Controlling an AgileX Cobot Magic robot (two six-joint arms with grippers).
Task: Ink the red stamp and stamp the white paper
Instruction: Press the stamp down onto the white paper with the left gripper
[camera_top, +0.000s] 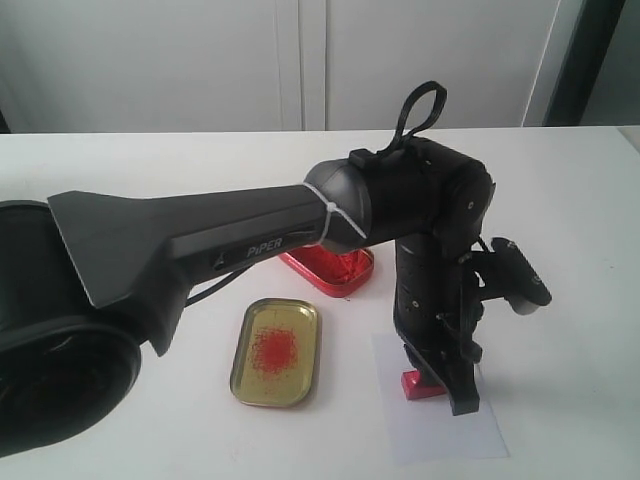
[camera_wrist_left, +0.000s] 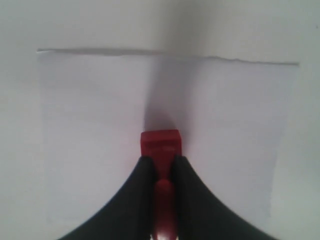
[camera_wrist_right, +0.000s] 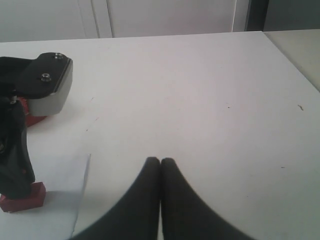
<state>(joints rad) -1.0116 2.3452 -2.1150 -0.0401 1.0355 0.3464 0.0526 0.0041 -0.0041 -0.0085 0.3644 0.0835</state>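
Note:
The red stamp (camera_top: 422, 386) stands base-down on the white paper (camera_top: 440, 425), near the sheet's middle. My left gripper (camera_top: 445, 385) is shut on its thin handle, fingers pointing down. In the left wrist view the stamp's square base (camera_wrist_left: 160, 142) pokes out past the two black fingers (camera_wrist_left: 142, 180) over the paper (camera_wrist_left: 90, 130). The right wrist view shows the stamp (camera_wrist_right: 22, 196) on the paper (camera_wrist_right: 55, 210) under the left arm. My right gripper (camera_wrist_right: 160, 162) hovers over bare table, fingers pressed together, holding nothing; the exterior view does not show it.
A red rectangular tin of ink paste (camera_top: 335, 268) lies behind the left arm, partly hidden. Its gold lid (camera_top: 276, 352) with a red smudge lies left of the paper. The white table (camera_top: 560, 200) extends to the right and back.

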